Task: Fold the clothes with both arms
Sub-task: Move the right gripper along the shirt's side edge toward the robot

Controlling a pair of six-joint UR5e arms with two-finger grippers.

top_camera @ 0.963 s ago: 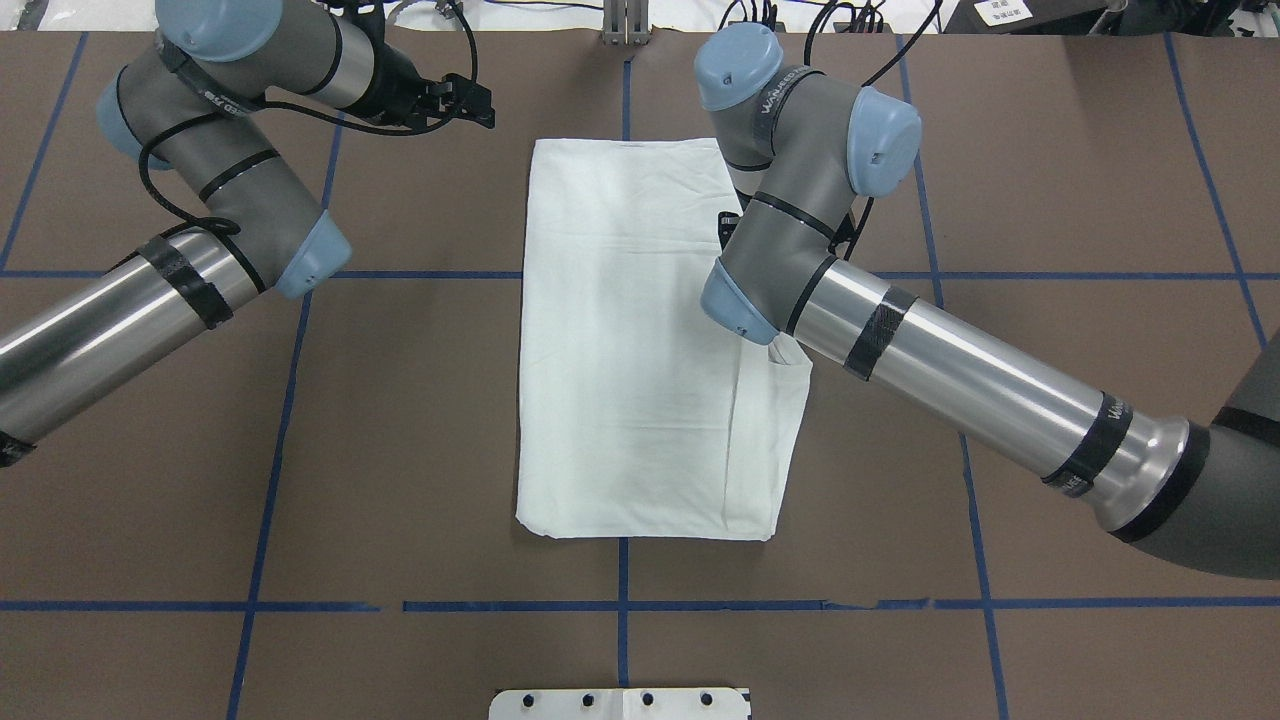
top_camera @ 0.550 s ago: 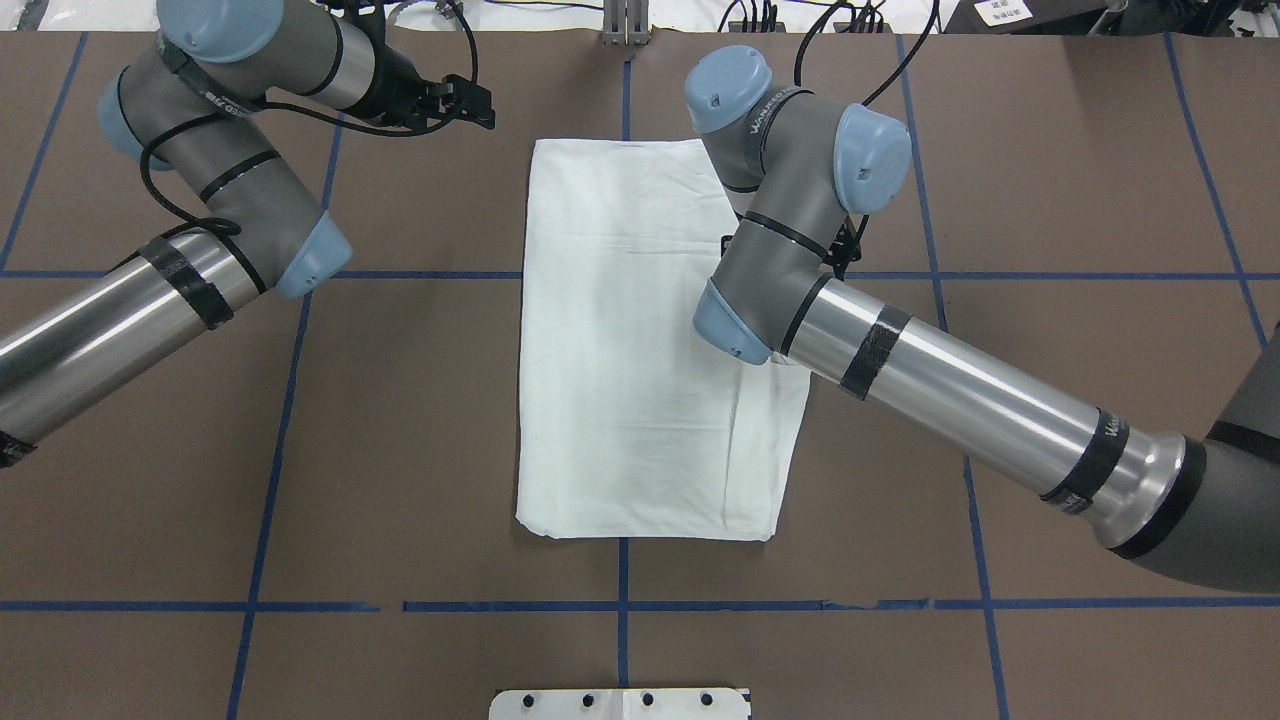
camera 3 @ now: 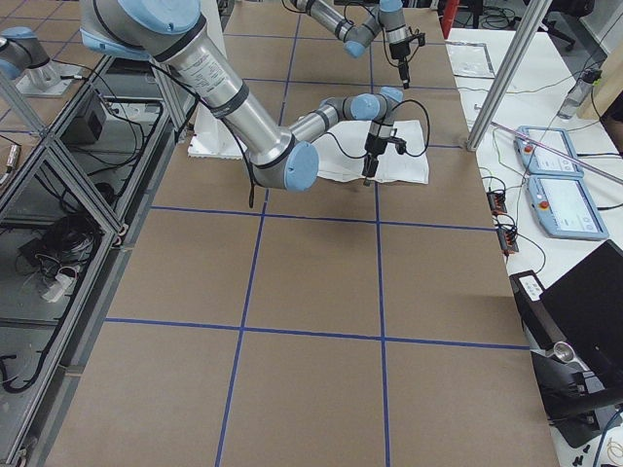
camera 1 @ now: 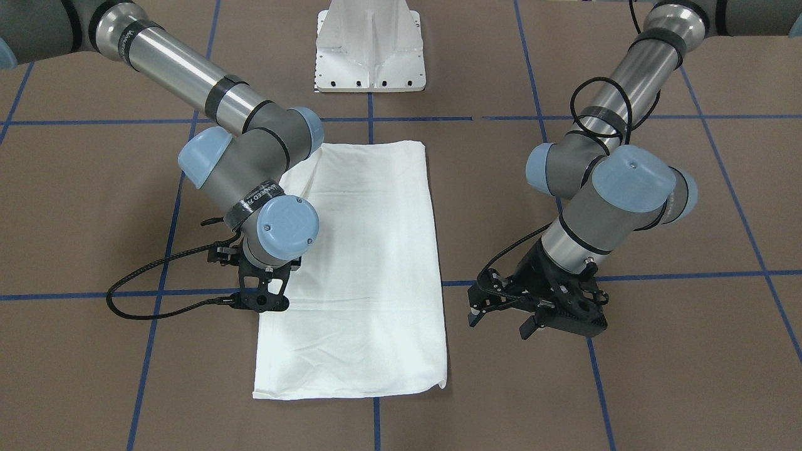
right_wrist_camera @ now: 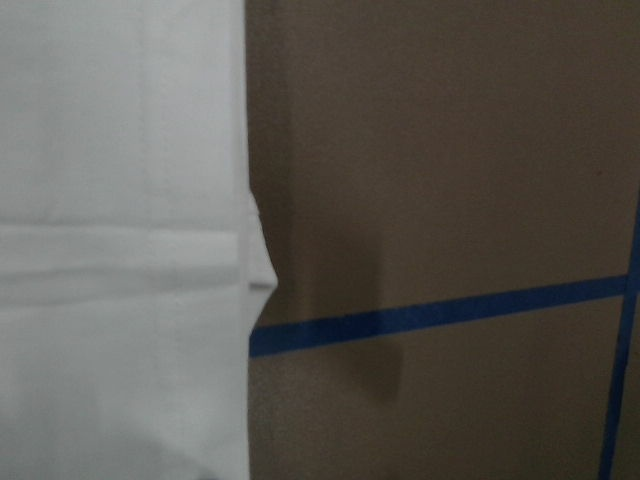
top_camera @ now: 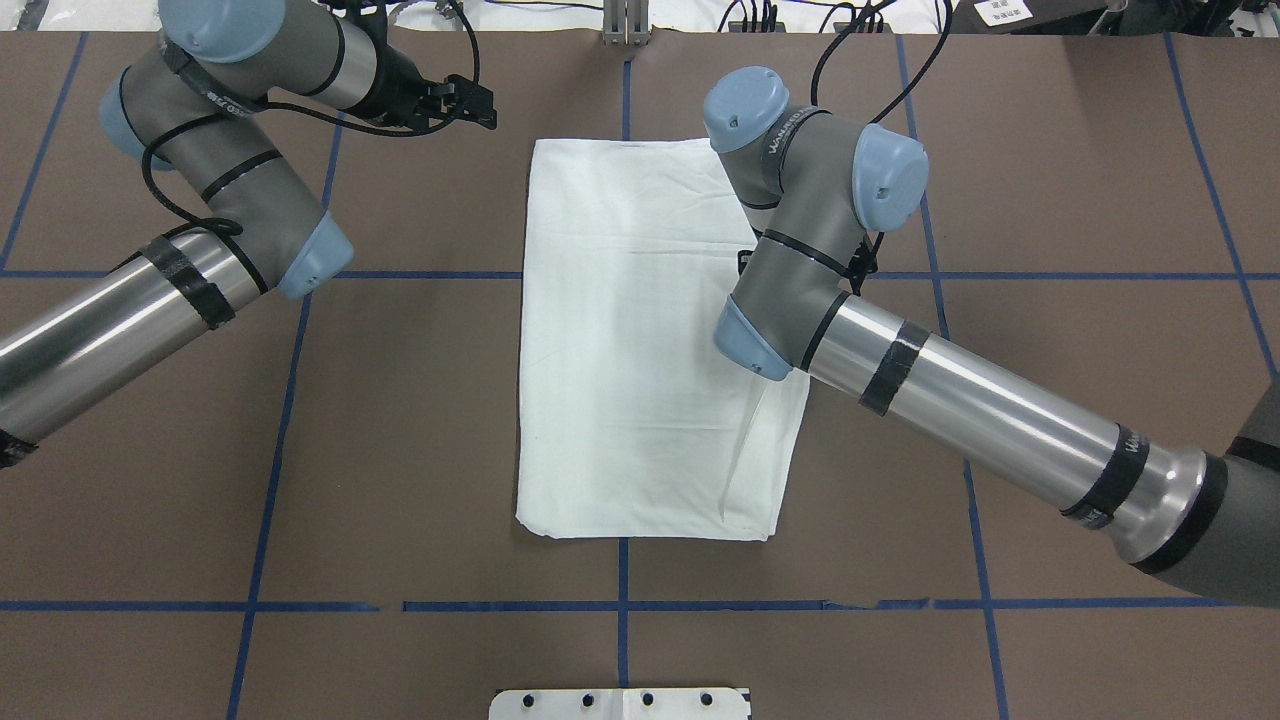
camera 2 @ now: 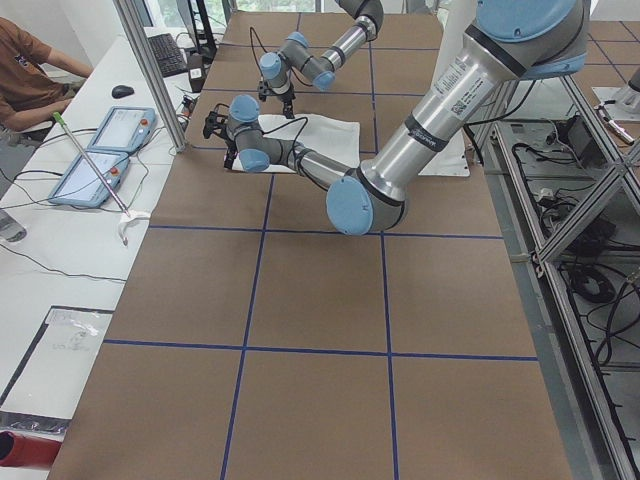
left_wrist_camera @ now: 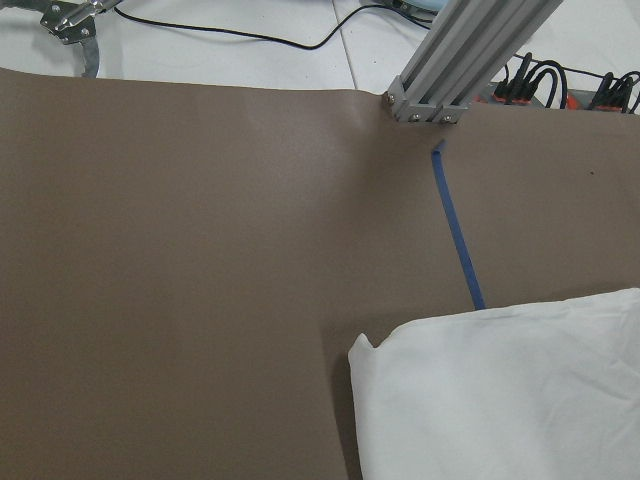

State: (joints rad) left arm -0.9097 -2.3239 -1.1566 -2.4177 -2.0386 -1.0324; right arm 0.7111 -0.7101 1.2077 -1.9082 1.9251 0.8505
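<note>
In the middle of the brown surface (top_camera: 400,400), see the shirt (top_camera: 630,350), folded into a long strip with the plain white side up. No black print showing. Runs from far to near, flat and mostly smooth.

Look at the right hand (camera 1: 262,300), pointing straight down at the shirt's right edge, a bit toward the far end. It is spread wide, though seen side-on from the front and only partly showing past the right arm (top_camera: 800,230) from above. No fingers in its own camera, only the cloth edge and a blue tape line (right_wrist_camera: 440,315). Cannot tell about touching the cloth.

Now the change. A moment ago, leaning further in over the cloth; now swung back a little to the right. Notice also the crease in the near right part of the shirt: almost straight before, more slanted now. Probably means a small tug on the cloth during the move, a finished right side fold, and a hand backing off.

Find the left hand (camera 1: 498,321) off the far left corner of the shirt, apart from it, spread wide and holding nothing. Same spot as a moment ago.

Judging by all this, side folds look done. Next, most likely, folding the strip in half, far end over near end, using both hands. Watch that slanted crease; could end up trapped inside the fold.
</note>
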